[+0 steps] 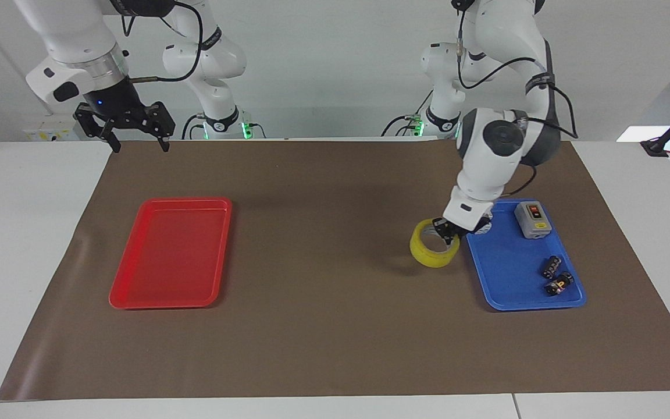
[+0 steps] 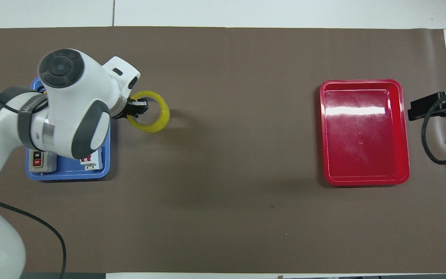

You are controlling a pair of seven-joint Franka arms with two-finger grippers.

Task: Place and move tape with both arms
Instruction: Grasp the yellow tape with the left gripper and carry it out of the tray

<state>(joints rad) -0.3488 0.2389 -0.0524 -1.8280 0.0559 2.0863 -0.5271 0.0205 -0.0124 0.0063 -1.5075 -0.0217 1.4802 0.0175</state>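
Observation:
The tape (image 1: 432, 251), a yellow roll, hangs from my left gripper (image 1: 446, 231), which is shut on its rim. It is held a little above the brown mat, just beside the blue tray (image 1: 509, 291) on the side toward the middle of the table. In the overhead view the left gripper (image 2: 139, 109) grips the ring of tape (image 2: 163, 114) at the edge nearest the tray. My right gripper (image 1: 140, 146) waits open and empty over the mat's edge at the right arm's end, and it shows at the frame edge in the overhead view (image 2: 426, 108).
The blue tray (image 2: 68, 174) holds a grey switch box (image 1: 533, 220), a white breaker (image 2: 90, 162) and two small black parts (image 1: 551, 266). A red tray (image 1: 169, 256) lies empty toward the right arm's end. The brown mat (image 1: 323, 302) covers the table.

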